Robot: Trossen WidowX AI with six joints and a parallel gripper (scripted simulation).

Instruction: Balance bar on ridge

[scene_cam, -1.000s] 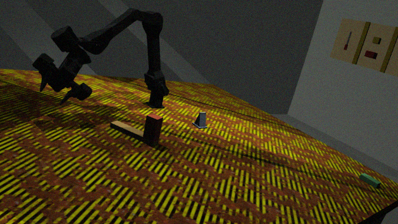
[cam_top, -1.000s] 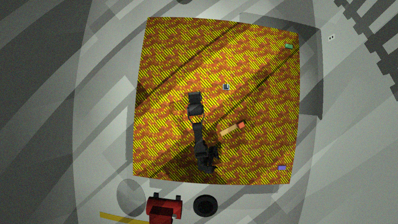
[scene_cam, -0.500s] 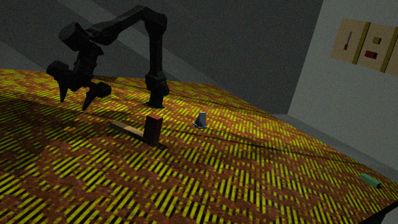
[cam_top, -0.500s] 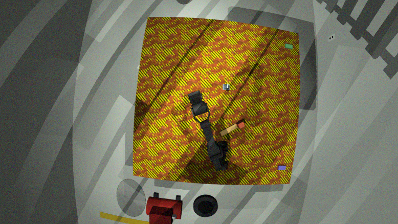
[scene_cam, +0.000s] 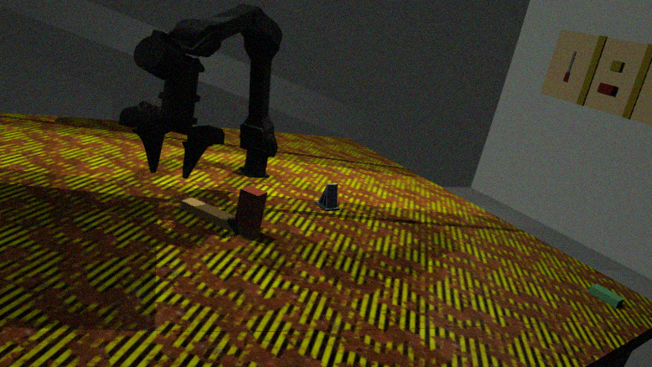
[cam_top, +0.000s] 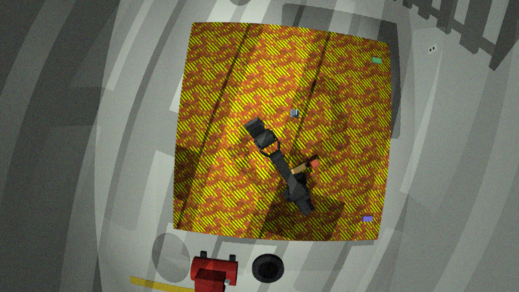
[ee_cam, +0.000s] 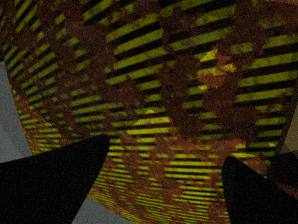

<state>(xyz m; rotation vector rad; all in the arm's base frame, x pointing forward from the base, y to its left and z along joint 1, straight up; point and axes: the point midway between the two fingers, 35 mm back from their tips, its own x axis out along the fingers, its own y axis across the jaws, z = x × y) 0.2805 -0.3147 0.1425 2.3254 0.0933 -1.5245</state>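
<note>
The bar (cam_top: 299, 167) (scene_cam: 207, 213) is a tan wooden strip lying low on the table, with a dark part near one end. A red block (cam_top: 315, 163) (scene_cam: 251, 213) stands upright at that end; whether it is joined to the bar I cannot tell. The ridge (cam_top: 294, 113) (scene_cam: 331, 197) is a small grey upright piece on a base, with nothing on it. My gripper (scene_cam: 169, 174) (ee_cam: 166, 153) points down, open and empty, above the table. In the exterior view it hangs higher than the bar, to the left of its tan end. In the top view the arm hides the fingers.
The striped table (cam_top: 217, 72) (scene_cam: 364, 282) carries a green block (cam_top: 376, 60) (scene_cam: 606, 296) near one corner and a purple block (cam_top: 367, 219) near another. My arm's base (cam_top: 255, 125) (scene_cam: 255, 171) stands on the table, left of the ridge in the top and exterior views.
</note>
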